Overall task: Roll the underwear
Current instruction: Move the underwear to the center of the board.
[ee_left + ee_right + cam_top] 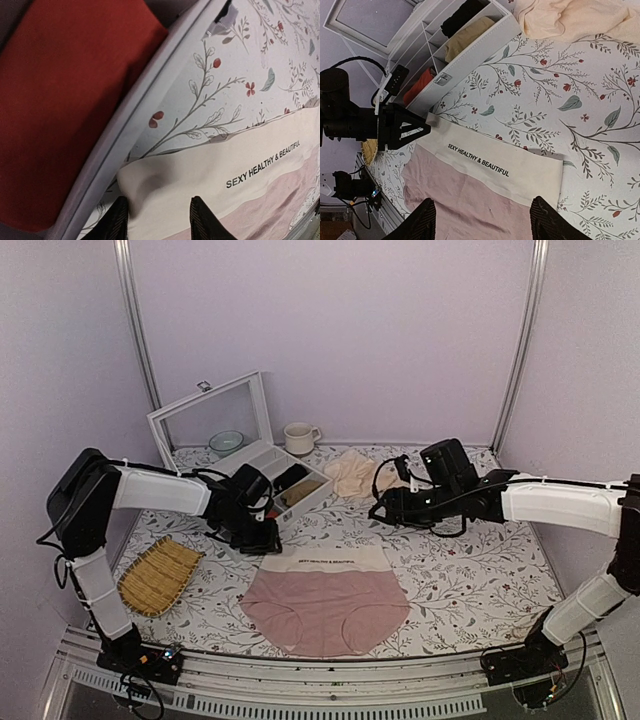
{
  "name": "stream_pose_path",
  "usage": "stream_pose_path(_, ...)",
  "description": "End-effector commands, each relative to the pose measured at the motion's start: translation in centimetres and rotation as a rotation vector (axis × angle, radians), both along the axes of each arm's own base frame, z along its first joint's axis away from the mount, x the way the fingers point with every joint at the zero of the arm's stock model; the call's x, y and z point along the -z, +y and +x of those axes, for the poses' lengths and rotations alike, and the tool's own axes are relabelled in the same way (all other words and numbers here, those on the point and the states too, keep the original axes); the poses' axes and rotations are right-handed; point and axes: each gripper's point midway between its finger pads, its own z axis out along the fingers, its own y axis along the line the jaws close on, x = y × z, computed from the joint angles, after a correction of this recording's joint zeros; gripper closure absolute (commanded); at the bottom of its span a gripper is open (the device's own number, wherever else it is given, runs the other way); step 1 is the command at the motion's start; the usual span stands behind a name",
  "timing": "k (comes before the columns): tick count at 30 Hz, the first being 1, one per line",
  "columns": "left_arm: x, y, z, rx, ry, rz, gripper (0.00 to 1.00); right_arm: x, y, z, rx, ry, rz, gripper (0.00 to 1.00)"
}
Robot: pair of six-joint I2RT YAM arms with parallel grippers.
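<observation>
Here, underwear (325, 605) flat on table (470, 560), left jaws apart over waistband (322, 560) corner

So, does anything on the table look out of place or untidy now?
Only the pale beige cloth lies crumpled in a heap beside the white divided storage box, which looks untidy. The dusty-pink fabric briefs with the cream waistband lie flat; nothing seems spilled or damaged.
</observation>
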Motion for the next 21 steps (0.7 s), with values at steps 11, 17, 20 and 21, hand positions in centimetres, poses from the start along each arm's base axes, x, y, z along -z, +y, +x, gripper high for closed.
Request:
stream_pose_path(11,0.2,0.7,0.2,-0.010,0.007,0.046,0.65,10.2,0.1,1.4,0.058,0.266,-0.132,0.53)
stream_pose_path(17,0.1,0.7,0.1,-0.010,0.006,0.044,0.74,11.9,0.0,2.1,0.065,0.298,-0.144,0.57)
stream_pose_path(20,-0.1,0.7,0.1,-0.013,0.005,0.041,0.73,13.0,-0.4,2.3,0.082,0.314,-0.162,0.57)
stream_pose_path(21,-0.2,0.7,0.2,-0.013,0.003,0.041,0.73,13.4,-0.7,2.3,0.091,0.328,-0.165,0.57)
